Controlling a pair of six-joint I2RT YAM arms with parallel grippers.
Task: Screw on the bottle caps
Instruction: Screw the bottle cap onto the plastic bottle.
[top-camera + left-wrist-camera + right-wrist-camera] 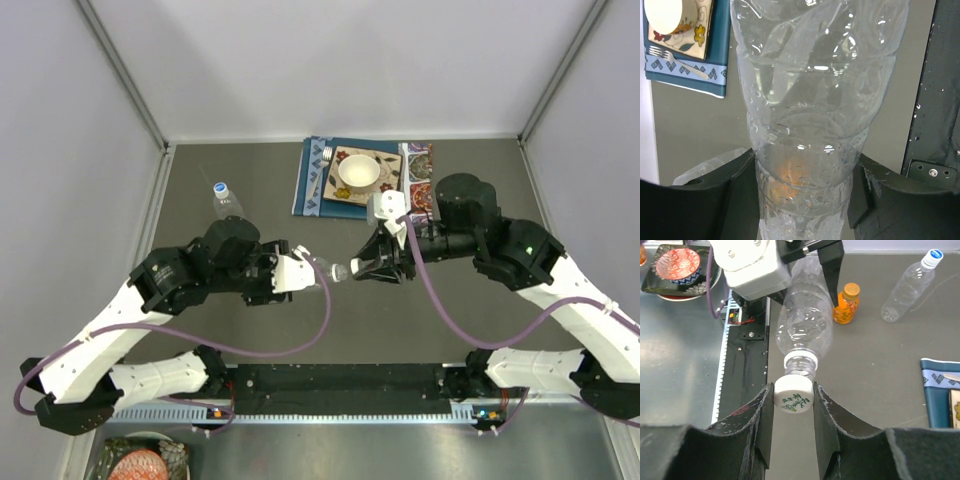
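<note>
**Item:** clear ribbed plastic water bottle point(805, 330). Held off the dark grey bench point(250, 190), tilted neck end up between the two arms. Clamped round the lower body by the left hand point(300, 272), at a middling spread, pressed to the ribbed wall on both sides. Long axis running left to right, threaded neck aimed at the right hand point(362, 268).

**Item:** round white plastic screw cap point(793, 394), green print on top. Pinched by the rim in the right hand, set narrow, open side facing the bottle's mouth. Sits right at the mouth, slightly off the neck's line in the right wrist view. Touching the threads or just short of them: cannot tell.

**Judgement:** seating of the cap in hand, threading not yet evident. Next move likely a push along the bottle's long axis toward the left arm, then a twist from the right hand, the nearer one to the cap. Left hand to brace the bottle against turning.

**Elsewhere on the bench:** squat orange bottle point(846, 305) and second clear bottle point(907, 285), both upright, already capped, well apart from the hands.
</note>
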